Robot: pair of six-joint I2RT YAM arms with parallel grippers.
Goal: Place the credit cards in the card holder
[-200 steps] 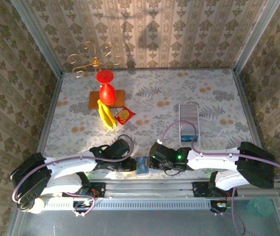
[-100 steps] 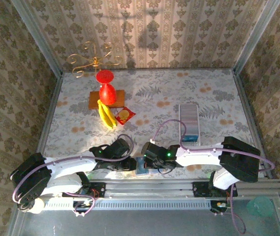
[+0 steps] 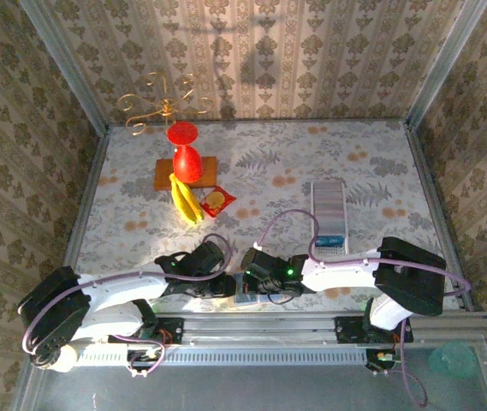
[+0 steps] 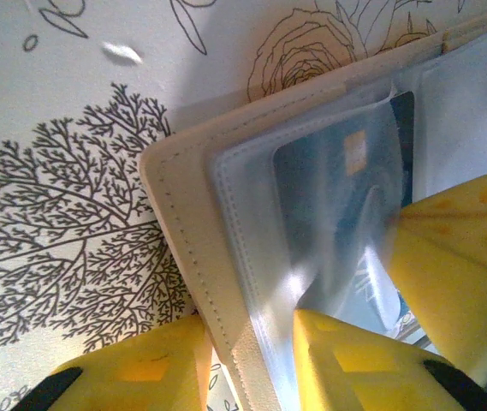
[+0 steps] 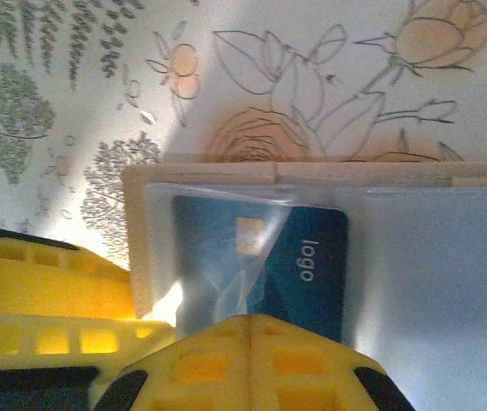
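The tan card holder lies open at the table's near edge, its clear sleeves facing up. A blue credit card marked "logo" sits partly inside the left sleeve, and shows through the plastic as the credit card. My left gripper is part open around the card holder's cover edge and sleeve. My right gripper is shut, fingertips together at the card's near edge, which they hide. From above, the left gripper and right gripper meet over the card holder.
A whitish ribbed tray stands right of centre, with a blue card at its near end. At back left are bananas, a red vase on a wooden block, a snack packet and a gold wire stand.
My right gripper has shut and moved left, up to the card holder, its arm swinging leftward. The left gripper has stayed part open and in place.
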